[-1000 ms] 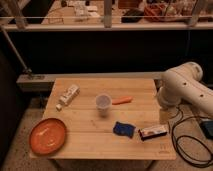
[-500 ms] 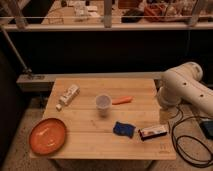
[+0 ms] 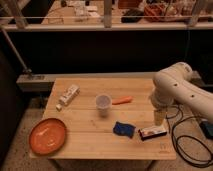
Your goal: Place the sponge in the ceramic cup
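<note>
Gripper (image 3: 159, 117) hangs at the right side of the table (image 3: 95, 146), under the bend of the white arm (image 3: 176, 89), pointing down; fingers spread, nothing between them; it stands just behind the black-and-white packet (image 3: 153, 131); contact with the packet cannot be told; sponge (image 3: 123, 129) lies flat on the wood, just left of the packet, apart from the gripper; ceramic cup (image 3: 103, 102) stands upright near the table's middle, behind and left of the sponge, not touching it; orange plate (image 3: 47, 136) at the front left corner; compared with the earlier frames, no change noted: arm, sponge and cup hold the same places
</note>
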`<state>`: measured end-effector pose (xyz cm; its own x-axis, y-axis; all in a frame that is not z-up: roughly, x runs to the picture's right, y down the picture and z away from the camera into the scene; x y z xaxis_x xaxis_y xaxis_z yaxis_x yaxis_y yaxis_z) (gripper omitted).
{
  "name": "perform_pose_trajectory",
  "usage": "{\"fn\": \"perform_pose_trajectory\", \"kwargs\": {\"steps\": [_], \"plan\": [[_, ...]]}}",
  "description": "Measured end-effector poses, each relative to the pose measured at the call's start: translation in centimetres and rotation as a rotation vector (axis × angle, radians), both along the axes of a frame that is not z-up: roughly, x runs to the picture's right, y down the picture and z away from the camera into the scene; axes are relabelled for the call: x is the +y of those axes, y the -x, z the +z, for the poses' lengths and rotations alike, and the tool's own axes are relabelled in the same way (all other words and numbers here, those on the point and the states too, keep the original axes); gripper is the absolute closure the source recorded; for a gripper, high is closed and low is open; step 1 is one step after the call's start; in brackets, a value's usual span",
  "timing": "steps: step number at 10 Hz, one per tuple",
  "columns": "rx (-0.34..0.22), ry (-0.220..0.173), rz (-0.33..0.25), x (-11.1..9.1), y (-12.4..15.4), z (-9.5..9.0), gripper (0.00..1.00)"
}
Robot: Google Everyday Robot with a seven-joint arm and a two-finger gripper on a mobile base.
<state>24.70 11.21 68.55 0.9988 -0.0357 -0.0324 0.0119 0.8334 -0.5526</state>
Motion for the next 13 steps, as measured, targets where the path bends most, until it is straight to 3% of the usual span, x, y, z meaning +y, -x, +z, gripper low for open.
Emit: {"fn": "perform_pose_trajectory", "kwargs": {"steps": [4, 5, 13], "plan": [[-0.003, 0.006, -0.028, 0.4, 0.6, 0.2, 0.2], [-0.015, 0.005, -0.054, 0.4, 2.7, 0.5, 0.2], [-0.049, 0.009, -0.135, 0.8, 6.3, 1.1, 0.2]]}}
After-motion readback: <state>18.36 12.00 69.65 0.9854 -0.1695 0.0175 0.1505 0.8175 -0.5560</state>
